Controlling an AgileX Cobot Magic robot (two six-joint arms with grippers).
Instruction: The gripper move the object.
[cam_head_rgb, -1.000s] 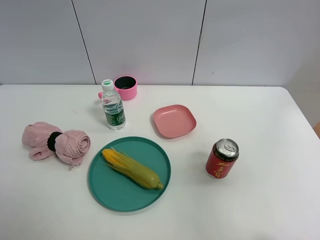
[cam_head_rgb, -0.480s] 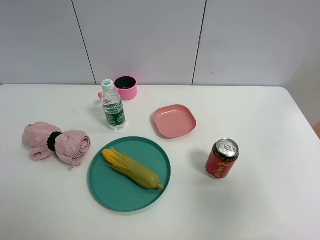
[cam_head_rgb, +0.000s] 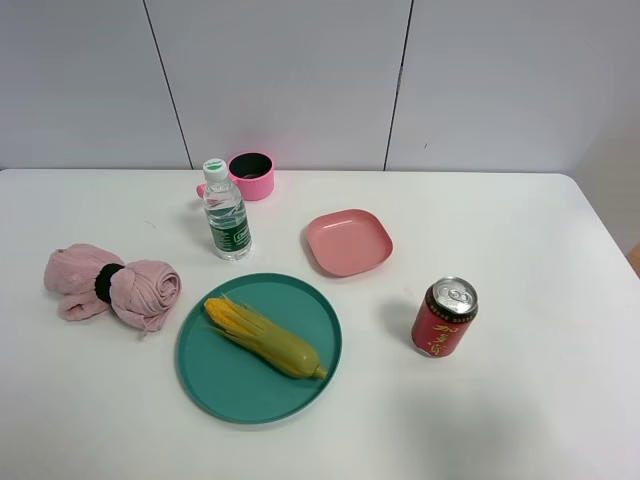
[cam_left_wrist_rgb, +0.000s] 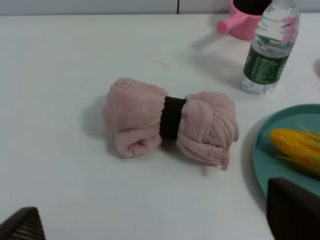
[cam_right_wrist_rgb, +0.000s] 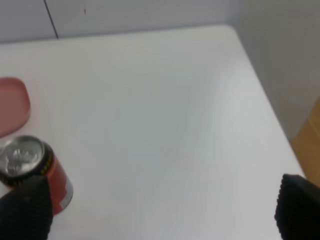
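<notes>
High view first: the bottle (cam_head_rgb: 227, 211) is standing upright on the white worktop (cam_head_rgb: 520, 240), clear ribbed plastic with a white cap and green label, just in front of the glossy pink cup (cam_head_rgb: 250, 175). A rounded-square pink dish (cam_head_rgb: 348, 242) is sitting to its right, apart from it. Nearer the camera, a round teal plate (cam_head_rgb: 215, 375) is carrying a corn cob (cam_head_rgb: 265, 337), yellow kernels showing at one end, green husk at the other. A soft, fuzzy pink towel (cam_head_rgb: 110, 284), rolled and cinched by a black band, is lying at the left. The red can (cam_head_rgb: 444, 318) is standing upright at the right, silver top gleaming. No arm is showing here, and nothing is differing from half a second ago: every item is sitting exactly where it was.

Left wrist view: the left gripper (cam_left_wrist_rgb: 160, 220) is hovering over the worktop with its textured black fingers (cam_left_wrist_rgb: 292, 210) spread wide apart, nothing between them. The towel is lying ahead, the bottle beyond it beside the cup's handle, and the plate edge with corn is peeking in.

Right wrist view: the right gripper (cam_right_wrist_rgb: 162, 210) is hanging with its ribbed black fingers (cam_right_wrist_rgb: 25, 212) also spread wide, empty. The can is sitting next to one finger, with a sliver of the dish past it.
</notes>
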